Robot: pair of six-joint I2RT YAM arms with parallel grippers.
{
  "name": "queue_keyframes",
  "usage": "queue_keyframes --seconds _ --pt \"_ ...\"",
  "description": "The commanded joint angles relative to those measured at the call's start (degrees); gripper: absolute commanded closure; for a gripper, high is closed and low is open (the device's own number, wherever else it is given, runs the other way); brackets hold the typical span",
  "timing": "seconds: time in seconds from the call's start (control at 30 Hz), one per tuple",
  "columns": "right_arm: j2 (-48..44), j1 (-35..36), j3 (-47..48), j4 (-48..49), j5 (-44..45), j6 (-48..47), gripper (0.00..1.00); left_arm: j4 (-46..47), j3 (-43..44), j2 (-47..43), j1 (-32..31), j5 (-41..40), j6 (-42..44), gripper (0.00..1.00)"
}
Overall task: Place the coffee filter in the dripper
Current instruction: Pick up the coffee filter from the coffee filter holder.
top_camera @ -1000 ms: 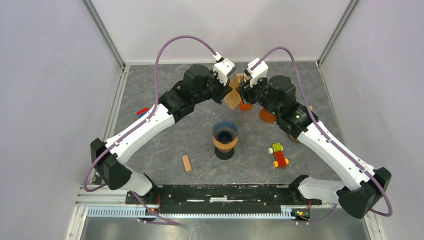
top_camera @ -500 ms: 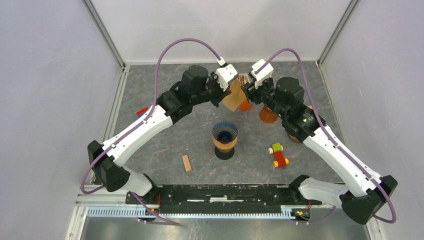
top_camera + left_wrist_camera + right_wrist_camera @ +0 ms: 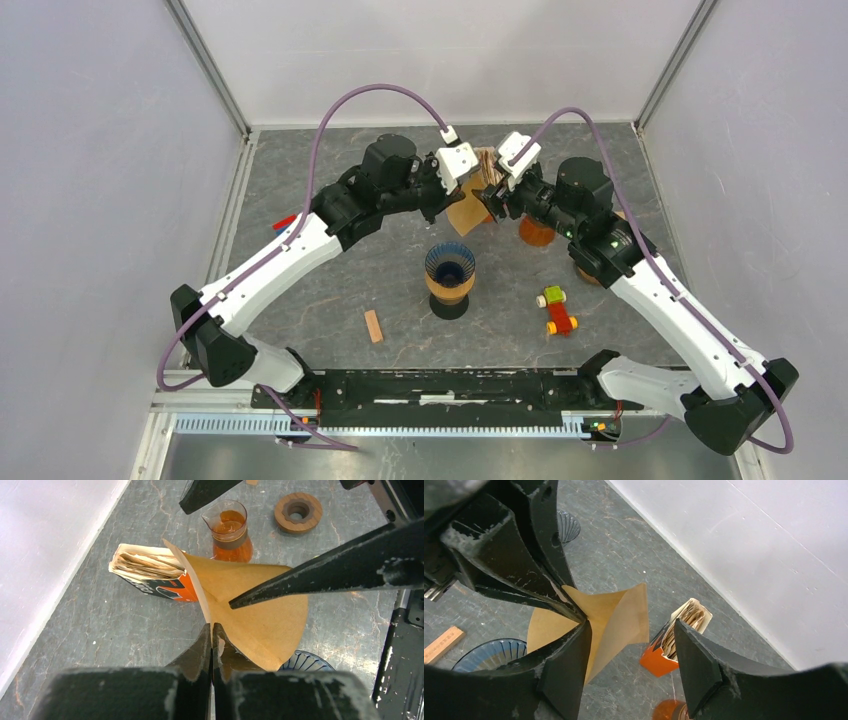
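Since it probably needs opening into a cone first, the flat brown paper coffee filter hangs pinched at its edge in the left hand, above the bench beside the orange filter box. The right hand, spread, noses one finger at its fold. The blue ribbed dripper stands apart, nearer the bases.

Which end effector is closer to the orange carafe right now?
Right. The right end effector hangs open well above the level of the carafe; the left end effector, shut on the filter, is farther off.

Dripper mostly hidden behind filter in L wrist view.
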Motion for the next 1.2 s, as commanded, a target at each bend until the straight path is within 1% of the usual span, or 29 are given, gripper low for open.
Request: queue_keyframes --seconds 0.0,0.1,0.27,0.4,0.77,0.93,1.17 --pt "-0.8 -0.3 -0.1 0.6 -3.2 -1.6 0.30 -0.2 1.7 -1.4 -0.5 3.4 3.6 0.95" --pt "-1.3 -0.3 -0.4 0.3 -3.6 -2.4 0.27 -1.2 1.6 -1.8 -0.6 3.9 5.4 0.95" --pt "-2.4 -0.6 -1.2 -0.3 -3.5 -4.2 0.26 -3.4 1.3 -3.0 -0.8 4.8 8.8 0.94" --pt "-3.0 -1.1 -1.9 -0.8 -5.3 -5.5 0.26 -4.9 1.6 -3.6 -0.9 6.2 10.6 0.94" --pt "-3.6 -2.0 -1.5 -3.0 -13.5 -8.3 0.29 -7.0 1.7 -3.4 -2.2 7.4 13.3 0.93" --pt "-3.1 -2.0 -1.6 -3.1 -15.6 -8.2 0.32 -7.0 2.2 -2.8 -2.5 7.3 13.4 0.92" --pt "-3.2 -2.0 -1.8 -3.7 -16.2 -9.5 0.34 -7.4 2.1 -2.8 -3.0 7.5 14.0 0.92"
